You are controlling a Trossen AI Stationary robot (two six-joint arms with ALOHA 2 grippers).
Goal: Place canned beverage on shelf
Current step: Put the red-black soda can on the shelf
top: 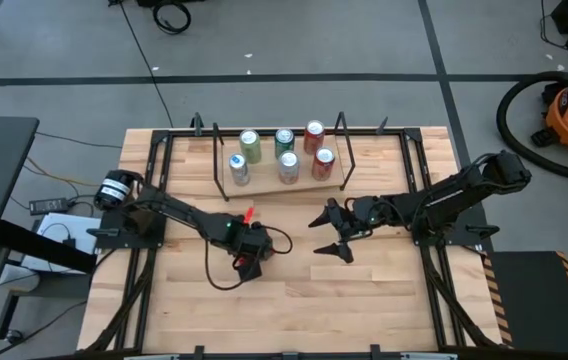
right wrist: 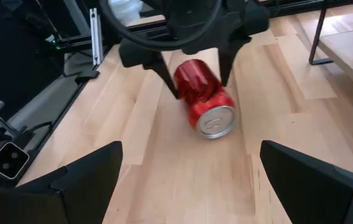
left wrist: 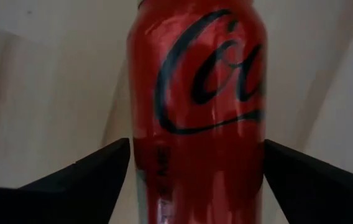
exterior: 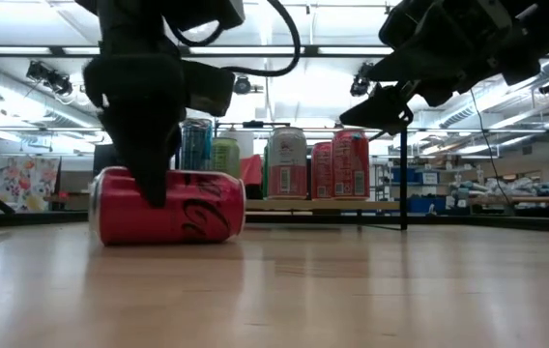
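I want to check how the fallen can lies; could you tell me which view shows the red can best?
The right wrist view: the red can lies on its side, whole, between the left gripper's open fingers. Low view shows its side, partly blocked. Left wrist view shows only a close-up. High view barely shows it.

You've got an overhead looking straight down, a table-level cam facing the room, and your left wrist cam tight on the red can [left wrist: 198, 106] your right wrist cam also sees.

Red can [exterior: 168, 206] on side, shelf [top: 282, 182] beyond
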